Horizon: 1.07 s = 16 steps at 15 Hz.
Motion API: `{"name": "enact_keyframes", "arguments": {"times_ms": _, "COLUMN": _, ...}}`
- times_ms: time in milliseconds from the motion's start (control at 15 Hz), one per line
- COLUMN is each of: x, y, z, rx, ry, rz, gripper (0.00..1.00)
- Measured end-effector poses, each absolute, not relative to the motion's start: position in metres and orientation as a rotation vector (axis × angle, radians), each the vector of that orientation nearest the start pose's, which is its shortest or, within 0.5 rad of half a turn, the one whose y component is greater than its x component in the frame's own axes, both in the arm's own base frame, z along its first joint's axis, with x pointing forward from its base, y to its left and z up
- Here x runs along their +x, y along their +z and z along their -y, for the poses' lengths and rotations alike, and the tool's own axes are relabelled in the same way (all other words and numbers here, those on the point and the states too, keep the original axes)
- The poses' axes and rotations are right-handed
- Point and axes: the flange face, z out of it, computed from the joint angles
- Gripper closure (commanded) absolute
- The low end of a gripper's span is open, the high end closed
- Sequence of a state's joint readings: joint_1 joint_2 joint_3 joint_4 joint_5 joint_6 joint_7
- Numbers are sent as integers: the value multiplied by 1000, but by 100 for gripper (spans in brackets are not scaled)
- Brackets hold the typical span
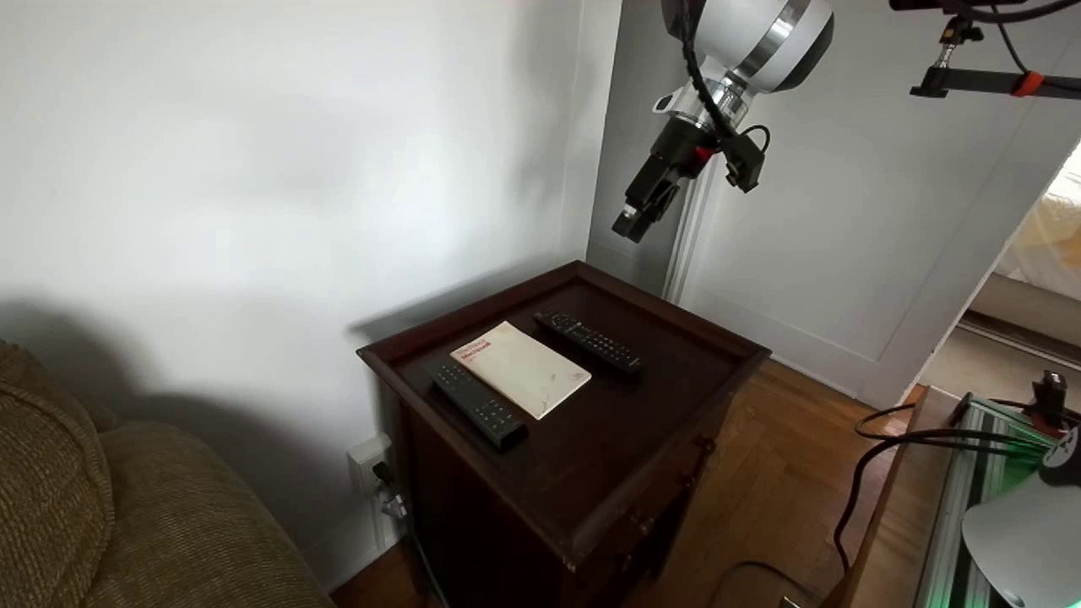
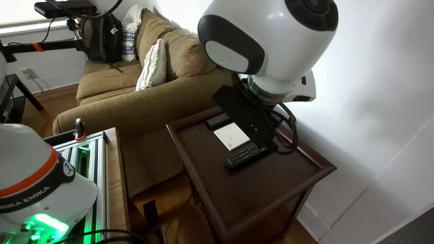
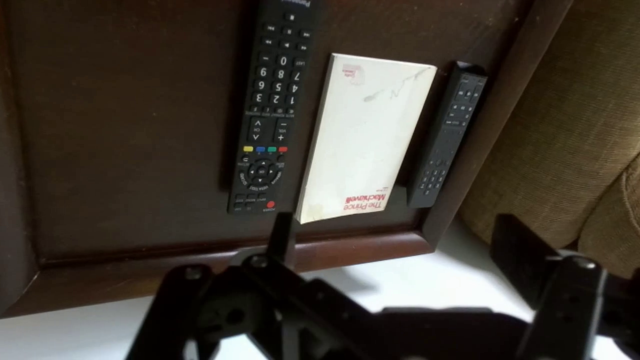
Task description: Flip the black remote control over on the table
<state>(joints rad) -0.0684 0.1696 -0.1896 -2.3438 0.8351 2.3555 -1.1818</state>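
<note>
Two black remote controls lie buttons up on the dark reddish-brown table (image 1: pixel 591 460). The larger Panasonic remote (image 1: pixel 589 339) lies on one side of a white book; it also shows in the wrist view (image 3: pixel 272 100) and partly behind the wrist hardware in an exterior view (image 2: pixel 244 156). The slimmer remote (image 1: pixel 477 404) lies on the book's other side, near the table rim, and shows in the wrist view (image 3: pixel 446 135). My gripper (image 1: pixel 631 226) is in the air above the table. In the wrist view its fingers (image 3: pixel 397 235) are wide apart with nothing between them.
The white paperback book (image 3: pixel 367 135) lies between the remotes. The table has a raised rim (image 2: pixel 310 157). A white wall (image 1: pixel 296 169) stands along the table, and a brown sofa (image 2: pixel 145 105) is beside it. The robot base (image 2: pixel 40 189) stands on a wooden bench.
</note>
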Motion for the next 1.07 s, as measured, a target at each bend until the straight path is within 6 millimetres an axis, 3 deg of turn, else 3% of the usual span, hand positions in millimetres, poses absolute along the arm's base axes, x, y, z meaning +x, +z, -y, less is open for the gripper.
{"name": "enact_keyframes", "arguments": {"times_ms": 333, "x": 491, "y": 215, "z": 113, "rx": -2627, "ry": -313, "rz": 369, "gripper": 0}}
{"name": "enact_keyframes", "arguments": {"times_ms": 667, "x": 493, "y": 171, "z": 120, "rx": -2630, "ry": -219, "rz": 312, "gripper": 0}}
{"name": "enact_keyframes", "arguments": {"times_ms": 1067, "x": 514, "y": 128, "z": 119, "rx": -2640, "ry": -117, "rz": 223, "gripper": 0}}
